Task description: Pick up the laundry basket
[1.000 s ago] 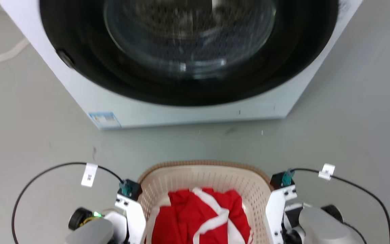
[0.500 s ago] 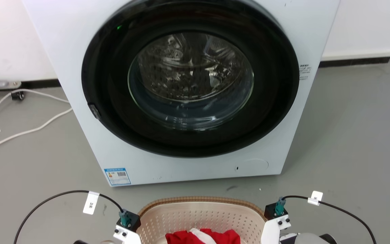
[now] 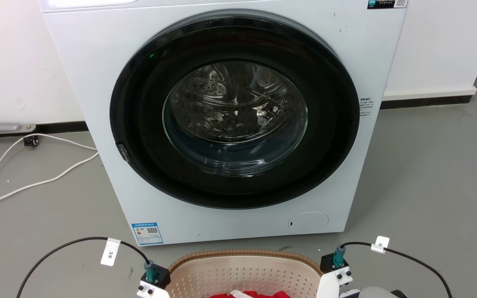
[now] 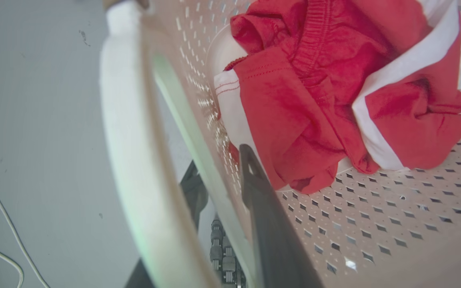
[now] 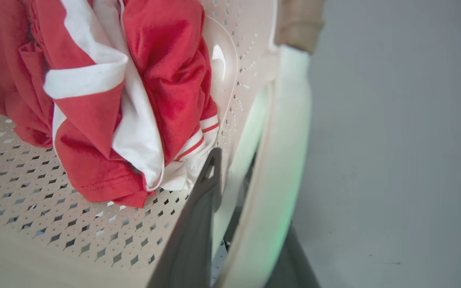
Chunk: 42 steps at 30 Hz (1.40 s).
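1. Left fingers (image 4: 270,224) straddle one side of the laundry basket (image 3: 242,273), one dark finger inside against the perforated wall, the other outside behind the left handle (image 4: 126,140); clenched on the basket
2. Right fingers (image 5: 192,232) take the opposite wall the same way, grasping it by the right handle (image 5: 282,160)
3. One basket, between the two wrists, low in the head view before one washing machine (image 3: 238,124); one red-and-white garment (image 4: 294,100) crumpled inside

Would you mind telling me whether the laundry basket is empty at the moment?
No, a crumpled red and white garment lies on the perforated floor of the laundry basket.
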Tool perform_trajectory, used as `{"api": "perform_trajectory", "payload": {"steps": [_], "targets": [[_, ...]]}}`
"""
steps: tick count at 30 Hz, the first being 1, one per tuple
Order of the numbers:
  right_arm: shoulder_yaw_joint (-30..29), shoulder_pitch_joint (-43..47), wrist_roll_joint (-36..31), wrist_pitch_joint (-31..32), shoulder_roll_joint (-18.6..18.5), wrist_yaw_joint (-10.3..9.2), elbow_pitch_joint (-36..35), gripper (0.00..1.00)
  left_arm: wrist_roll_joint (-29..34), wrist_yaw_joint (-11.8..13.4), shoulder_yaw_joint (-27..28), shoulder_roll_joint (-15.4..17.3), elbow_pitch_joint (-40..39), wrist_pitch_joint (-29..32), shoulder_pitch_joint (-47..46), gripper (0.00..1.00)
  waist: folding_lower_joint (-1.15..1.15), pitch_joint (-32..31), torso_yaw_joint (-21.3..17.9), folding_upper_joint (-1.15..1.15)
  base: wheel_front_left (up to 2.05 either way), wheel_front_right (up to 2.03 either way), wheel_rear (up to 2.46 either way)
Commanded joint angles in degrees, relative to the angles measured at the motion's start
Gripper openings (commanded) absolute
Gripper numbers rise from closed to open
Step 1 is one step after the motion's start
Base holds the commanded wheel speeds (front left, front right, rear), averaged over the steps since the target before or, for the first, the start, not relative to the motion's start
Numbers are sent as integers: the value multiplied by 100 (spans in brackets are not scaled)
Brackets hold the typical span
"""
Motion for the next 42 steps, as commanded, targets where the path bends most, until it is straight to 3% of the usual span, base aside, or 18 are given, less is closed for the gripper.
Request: {"api": "perform_trajectory", "payload": {"steps": [1, 18, 42], "targets": [[109, -110, -19, 51, 73, 78, -34, 0, 10, -66, -16, -77, -116, 48, -97, 0, 0, -19, 10, 0, 0, 0, 0], [424, -217, 294, 198, 103, 79, -16, 0, -89, -66, -2, 8, -441, 499, -80, 0, 0, -32, 11, 0, 0, 0, 0], [676, -331, 634, 289, 101, 79, 134, 0, -185, -66, -1, 2, -469, 667, -34, 0, 0, -16, 7, 0, 0, 0, 0]]}}
